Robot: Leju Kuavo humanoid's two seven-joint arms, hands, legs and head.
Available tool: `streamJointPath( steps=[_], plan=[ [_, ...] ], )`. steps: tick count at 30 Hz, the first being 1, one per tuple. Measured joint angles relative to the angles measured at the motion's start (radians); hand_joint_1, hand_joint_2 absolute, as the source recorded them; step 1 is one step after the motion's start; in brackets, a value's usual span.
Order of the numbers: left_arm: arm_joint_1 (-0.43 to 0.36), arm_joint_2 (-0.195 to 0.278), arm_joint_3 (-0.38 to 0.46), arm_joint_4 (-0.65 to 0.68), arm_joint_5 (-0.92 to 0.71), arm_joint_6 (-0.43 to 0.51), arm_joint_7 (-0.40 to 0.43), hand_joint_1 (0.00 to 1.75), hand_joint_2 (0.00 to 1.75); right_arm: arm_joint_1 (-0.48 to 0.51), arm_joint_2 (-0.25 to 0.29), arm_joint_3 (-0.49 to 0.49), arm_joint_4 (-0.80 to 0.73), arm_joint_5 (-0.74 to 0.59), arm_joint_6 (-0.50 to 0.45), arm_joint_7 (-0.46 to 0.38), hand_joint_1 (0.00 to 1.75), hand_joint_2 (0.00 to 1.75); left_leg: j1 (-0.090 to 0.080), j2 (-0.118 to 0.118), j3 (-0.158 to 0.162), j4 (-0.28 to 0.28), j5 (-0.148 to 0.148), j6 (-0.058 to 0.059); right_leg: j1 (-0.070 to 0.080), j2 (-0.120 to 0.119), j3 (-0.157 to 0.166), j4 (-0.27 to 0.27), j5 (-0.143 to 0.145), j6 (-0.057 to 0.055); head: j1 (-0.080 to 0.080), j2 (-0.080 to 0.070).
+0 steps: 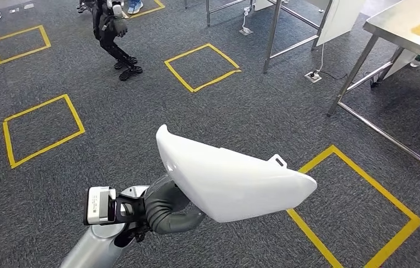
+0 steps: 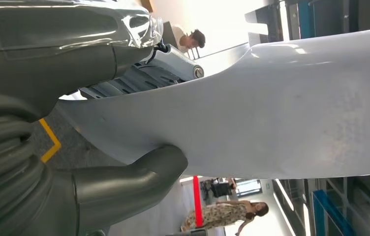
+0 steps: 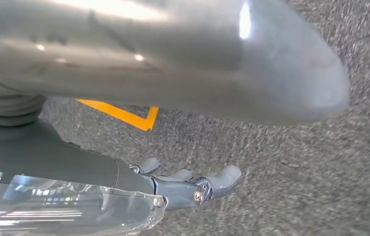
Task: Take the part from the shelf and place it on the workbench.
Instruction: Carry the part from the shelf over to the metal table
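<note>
Left hand point(image 1: 166, 209) low in head view, grey, rubbery-looking, on a silver arm with a white camera block at the wrist. Gripping a white part point(image 1: 230, 178): smooth glossy moulded shell, broad and curved, one end rising to a rounded horn, the other tapering to a blunt point, small slotted tab on the upper edge. Part held in the air above the carpet, well apart from the table point(image 1: 403, 30).

Left wrist view: thick grey thumb point(image 2: 138, 174) pressed against one face of the part point(image 2: 281, 113), darker fingers point(image 2: 138, 78) wrapped over the opposite face, so shell pinched between them. Surface there matt-white with faint speckling.

Right wrist view: right hand point(image 3: 193, 184) hanging over the carpet, holding nothing. Fingers point(image 3: 225, 176) stretched out and lying close together, not curled in. Blurred grey rounded form across that view; cannot tell what it is.

Floor point(image 1: 252, 111): dark grey coarse-looped carpet, marked with yellow tape squares point(image 1: 202, 67). Table at upper right of head view: brushed metal top with a yellow tape outline, slim metal legs and crossbars. Power socket point(image 1: 313, 76) with a cord on the floor beside the table legs. Another dark legged robot point(image 1: 113, 36) standing at upper left.
</note>
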Motion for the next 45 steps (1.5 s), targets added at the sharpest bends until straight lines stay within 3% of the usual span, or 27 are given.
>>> streamJointPath(
  steps=[1, 2, 4, 6, 8, 10, 12, 14, 15, 16, 18, 20, 21, 23, 25, 27, 29, 30, 31, 32, 34, 36, 38, 40, 41, 43, 45],
  plan=[
    [0.000, 0.001, -0.001, 0.001, 0.001, 0.000, 0.000, 1.75, 1.75, 0.001, 0.000, 0.002, 0.000, 0.008, 0.002, 0.006, 0.00, 0.00, 0.000, -0.003, 0.015, -0.034, 0.027, 0.004, 0.000, 0.012, -0.001, 0.000, 0.002, 0.001, 0.000, 0.000],
    [-0.001, 0.001, -0.002, 0.001, 0.002, 0.000, 0.000, 1.75, 1.75, 0.001, 0.000, 0.005, 0.000, 0.021, 0.006, 0.016, 0.00, 0.00, 0.000, -0.014, 0.049, -0.103, 0.065, 0.009, 0.000, 0.024, -0.001, 0.000, 0.004, 0.002, 0.000, 0.000],
    [-0.005, 0.001, -0.005, 0.002, 0.006, 0.000, 0.000, 1.75, 1.75, 0.001, 0.004, 0.017, 0.000, 0.049, 0.016, 0.040, 0.00, 0.00, -0.001, -0.053, 0.120, -0.244, 0.118, 0.020, 0.000, 0.046, -0.003, 0.001, 0.009, 0.009, 0.001, 0.000],
    [-0.011, 0.000, -0.007, 0.004, 0.010, 0.000, 0.004, 1.75, 1.75, 0.002, 0.010, 0.029, 0.002, 0.064, 0.024, 0.054, 0.00, 0.00, -0.005, -0.071, 0.145, -0.298, 0.126, 0.026, -0.003, 0.064, -0.009, -0.001, 0.015, 0.020, 0.001, 0.000],
    [-0.019, -0.004, -0.010, 0.006, 0.014, 0.001, 0.010, 1.75, 1.75, 0.005, 0.017, 0.037, 0.004, 0.069, 0.028, 0.059, 0.00, 0.00, -0.007, -0.050, 0.148, -0.305, 0.133, 0.036, -0.008, 0.075, -0.016, -0.004, 0.022, 0.033, 0.001, 0.000],
    [-0.026, -0.010, -0.013, 0.008, 0.018, 0.002, 0.014, 1.75, 1.75, 0.004, 0.021, 0.041, 0.006, 0.066, 0.029, 0.057, 0.00, 0.00, -0.004, -0.026, 0.153, -0.316, 0.144, 0.048, -0.007, 0.039, -0.036, 0.027, 0.002, 0.041, 0.004, 0.000],
    [-0.029, -0.012, -0.015, 0.014, 0.021, 0.003, 0.015, 1.75, 1.75, 0.000, 0.022, 0.043, 0.007, 0.060, 0.027, 0.050, 0.00, 0.00, -0.003, 0.000, 0.153, -0.320, 0.149, 0.054, -0.004, -0.012, -0.085, 0.135, -0.060, 0.048, 0.007, 0.000],
    [-0.027, -0.010, -0.017, 0.021, 0.022, 0.005, 0.016, 1.75, 1.75, -0.001, 0.022, 0.044, 0.007, 0.050, 0.025, 0.041, 0.00, 0.00, -0.004, 0.029, 0.150, -0.319, 0.149, 0.054, -0.004, -0.027, -0.137, 0.257, -0.110, 0.057, 0.008, 0.000],
    [-0.025, -0.008, -0.017, 0.023, 0.022, 0.007, 0.016, 1.75, 1.75, 0.000, 0.022, 0.045, 0.007, 0.045, 0.024, 0.036, 0.00, 0.00, -0.004, 0.042, 0.149, -0.319, 0.149, 0.054, -0.004, -0.029, -0.141, 0.277, -0.112, 0.059, 0.009, 0.000],
    [-0.024, -0.007, -0.018, 0.025, 0.022, 0.009, 0.016, 1.75, 1.75, 0.002, 0.020, 0.045, 0.007, 0.040, 0.023, 0.033, 0.00, 0.00, -0.004, 0.054, 0.148, -0.318, 0.148, 0.053, -0.005, -0.034, -0.123, 0.253, -0.096, 0.060, 0.009, 0.000],
    [-0.024, -0.005, -0.018, 0.027, 0.022, 0.011, 0.016, 1.75, 1.75, 0.003, 0.014, 0.045, 0.007, 0.035, 0.021, 0.029, 0.00, 0.00, -0.004, 0.073, 0.149, -0.315, 0.144, 0.047, -0.005, -0.062, -0.044, 0.113, -0.044, 0.059, 0.009, 0.000],
    [-0.025, -0.005, -0.020, 0.027, 0.022, 0.012, 0.015, 1.75, 1.75, 0.002, 0.010, 0.045, 0.007, 0.032, 0.019, 0.026, 0.00, 0.00, -0.009, 0.089, 0.148, -0.308, 0.138, 0.036, -0.002, -0.088, 0.013, 0.008, -0.014, 0.048, 0.008, 0.000],
    [-0.025, -0.004, -0.021, 0.027, 0.021, 0.012, 0.015, 1.75, 1.75, 0.002, 0.010, 0.045, 0.007, 0.031, 0.019, 0.026, 0.00, 0.00, -0.011, 0.095, 0.148, -0.307, 0.136, 0.032, -0.001, -0.091, 0.020, -0.007, -0.013, 0.041, 0.008, 0.000],
    [-0.026, -0.004, -0.023, 0.028, 0.021, 0.013, 0.015, 1.75, 1.75, 0.003, 0.010, 0.045, 0.007, 0.030, 0.019, 0.026, 0.00, 0.00, -0.012, 0.106, 0.149, -0.305, 0.133, 0.025, 0.000, -0.072, 0.017, -0.005, -0.010, 0.028, 0.007, 0.000],
    [-0.027, -0.004, -0.025, 0.028, 0.021, 0.013, 0.015, 1.75, 1.75, 0.003, 0.008, 0.045, 0.007, 0.027, 0.017, 0.025, 0.00, 0.00, -0.007, 0.075, 0.136, -0.275, 0.109, 0.013, -0.003, -0.056, 0.015, -0.006, -0.006, 0.016, 0.007, 0.000],
    [-0.028, -0.002, -0.027, 0.029, 0.018, 0.014, 0.015, 1.75, 1.75, 0.000, 0.005, 0.045, 0.007, 0.021, 0.013, 0.022, 0.00, 0.00, -0.002, 0.021, 0.084, -0.165, 0.048, 0.005, -0.005, -0.038, 0.013, -0.007, -0.003, 0.008, 0.006, 0.000],
    [-0.026, 0.003, -0.030, 0.030, 0.016, 0.015, 0.015, 1.75, 1.75, -0.002, 0.005, 0.044, 0.007, 0.013, 0.011, 0.020, 0.00, 0.00, -0.001, 0.003, 0.019, -0.032, -0.005, 0.004, -0.005, -0.019, 0.009, -0.007, 0.000, 0.004, 0.006, 0.000],
    [-0.025, 0.005, -0.031, 0.031, 0.016, 0.015, 0.015, 1.75, 1.75, -0.001, 0.005, 0.043, 0.007, 0.010, 0.010, 0.021, 0.00, 0.00, -0.001, 0.002, 0.003, -0.003, -0.006, 0.005, -0.004, -0.007, 0.007, -0.007, 0.001, 0.003, 0.006, 0.000],
    [-0.025, 0.006, -0.032, 0.031, 0.016, 0.015, 0.015, 1.75, 1.75, -0.001, 0.005, 0.042, 0.007, 0.008, 0.010, 0.022, 0.00, 0.00, -0.001, 0.000, 0.006, -0.015, 0.012, 0.007, -0.004, 0.004, 0.007, -0.006, 0.002, 0.004, 0.006, 0.000],
    [-0.025, 0.007, -0.033, 0.031, 0.016, 0.015, 0.015, 1.75, 1.75, -0.001, 0.004, 0.041, 0.007, 0.006, 0.009, 0.022, 0.00, 0.00, 0.000, -0.006, 0.030, -0.066, 0.045, 0.010, -0.005, 0.017, 0.007, -0.006, 0.003, 0.005, 0.006, 0.000],
    [-0.027, 0.008, -0.035, 0.031, 0.017, 0.016, 0.015, 1.75, 1.75, -0.002, 0.005, 0.039, 0.007, 0.006, 0.009, 0.023, 0.00, 0.00, 0.001, -0.046, 0.101, -0.212, 0.110, 0.017, -0.004, 0.040, 0.006, -0.005, 0.007, 0.011, 0.006, 0.000],
    [-0.028, 0.009, -0.035, 0.030, 0.017, 0.017, 0.015, 1.75, 1.75, -0.002, 0.006, 0.039, 0.007, 0.007, 0.010, 0.024, 0.00, 0.00, 0.001, -0.078, 0.138, -0.291, 0.131, 0.024, -0.005, 0.060, -0.001, -0.006, 0.012, 0.022, 0.007, 0.000],
    [-0.028, 0.010, -0.036, 0.030, 0.018, 0.017, 0.015, 1.75, 1.75, 0.002, 0.008, 0.039, 0.008, 0.009, 0.011, 0.024, 0.00, 0.00, -0.002, -0.065, 0.141, -0.298, 0.133, 0.033, -0.009, 0.080, -0.008, -0.012, 0.020, 0.036, 0.007, 0.000],
    [-0.029, 0.008, -0.036, 0.030, 0.017, 0.018, 0.015, 1.75, 1.75, 0.004, 0.009, 0.039, 0.008, 0.009, 0.012, 0.024, 0.00, 0.00, 0.001, -0.041, 0.144, -0.304, 0.141, 0.047, -0.008, 0.058, -0.022, 0.005, 0.011, 0.044, 0.009, 0.000],
    [-0.029, 0.008, -0.037, 0.030, 0.017, 0.018, 0.015, 1.75, 1.75, 0.003, 0.010, 0.039, 0.008, 0.009, 0.012, 0.024, 0.00, 0.00, 0.003, -0.028, 0.145, -0.307, 0.145, 0.053, -0.006, 0.033, -0.040, 0.040, -0.009, 0.046, 0.010, 0.000],
    [-0.028, 0.007, -0.037, 0.030, 0.014, 0.019, 0.018, 1.75, 1.75, -0.001, 0.011, 0.039, 0.008, 0.009, 0.013, 0.025, 0.00, 0.00, 0.001, 0.001, 0.141, -0.308, 0.147, 0.058, -0.003, -0.015, -0.099, 0.169, -0.075, 0.051, 0.014, 0.000],
    [-0.026, 0.007, -0.039, 0.031, 0.009, 0.020, 0.021, 1.75, 1.75, -0.001, 0.013, 0.039, 0.009, 0.010, 0.014, 0.024, 0.00, 0.00, -0.001, 0.029, 0.139, -0.307, 0.146, 0.058, -0.003, -0.028, -0.144, 0.276, -0.114, 0.055, 0.014, 0.000]
  ],
)
